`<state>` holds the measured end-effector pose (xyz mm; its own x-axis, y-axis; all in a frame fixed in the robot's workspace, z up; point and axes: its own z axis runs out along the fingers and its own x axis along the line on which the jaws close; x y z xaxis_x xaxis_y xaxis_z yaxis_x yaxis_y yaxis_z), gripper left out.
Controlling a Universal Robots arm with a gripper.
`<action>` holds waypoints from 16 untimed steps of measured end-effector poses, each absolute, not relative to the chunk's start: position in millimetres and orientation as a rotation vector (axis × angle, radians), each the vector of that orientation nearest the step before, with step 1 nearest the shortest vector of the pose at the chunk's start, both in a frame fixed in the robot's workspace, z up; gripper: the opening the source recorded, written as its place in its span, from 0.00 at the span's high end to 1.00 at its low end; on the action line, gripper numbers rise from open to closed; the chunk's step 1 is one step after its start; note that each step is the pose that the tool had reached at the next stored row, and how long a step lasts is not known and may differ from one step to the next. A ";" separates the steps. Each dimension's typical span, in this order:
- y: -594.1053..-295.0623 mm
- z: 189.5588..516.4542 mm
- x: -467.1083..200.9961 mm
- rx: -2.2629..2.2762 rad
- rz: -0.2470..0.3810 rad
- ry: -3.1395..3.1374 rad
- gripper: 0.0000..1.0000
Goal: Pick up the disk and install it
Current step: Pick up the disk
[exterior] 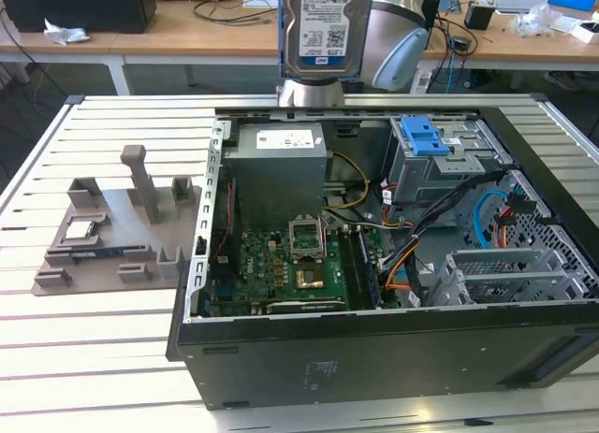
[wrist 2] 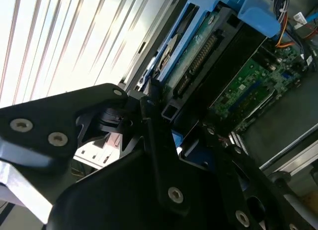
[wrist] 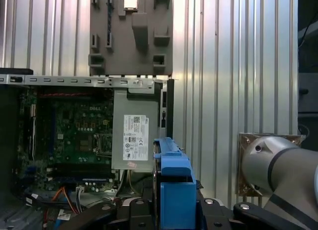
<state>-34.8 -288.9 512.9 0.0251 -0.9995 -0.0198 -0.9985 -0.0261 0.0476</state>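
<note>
**A:** One question first: where is the disk [exterior: 323,26], that flat rectangular silver-metal hard drive with the white, blue-banded label and blue plastic side rails?

**B:** Aloft and standing on edge, with its label towards the exterior view. It hangs above the far edge of the open black computer case [exterior: 393,358].

**A:** And the black pincer [wrist 2: 174,118]?

**B:** In the second wrist view its fingers [wrist 2: 154,135] are closed onto the drive's end, gripping it. The silver-grey robot arm [exterior: 402,31] is just beside the drive, towards the exterior view's right.

**A:** What lies beneath?

**B:** A grey metal power supply box [exterior: 279,176] sits at the far side of the case, with the green motherboard [exterior: 290,265] nearer. A blue plastic latch piece [exterior: 423,134] sits on the drive cage towards the exterior view's right.

**A:** Outside the case?

**B:** A grey plastic fixture tray [exterior: 103,265] lies on the white slatted table [exterior: 94,358], at the exterior view's left. A small square silver chip [exterior: 80,230] rests on it.
</note>
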 end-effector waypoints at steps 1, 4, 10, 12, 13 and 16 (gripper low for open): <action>-288.9 512.9 -28.5 2.234 -0.074 -2.178 0.63; -288.9 512.8 -9.5 2.234 -0.075 -2.178 0.63; -288.9 512.8 16.3 2.234 -0.076 -2.178 0.63; -288.9 512.8 16.3 2.234 -0.076 -2.178 0.63; -288.9 512.8 16.3 2.234 -0.076 -2.178 0.63; -290.3 512.9 16.4 2.234 -0.076 -2.177 0.63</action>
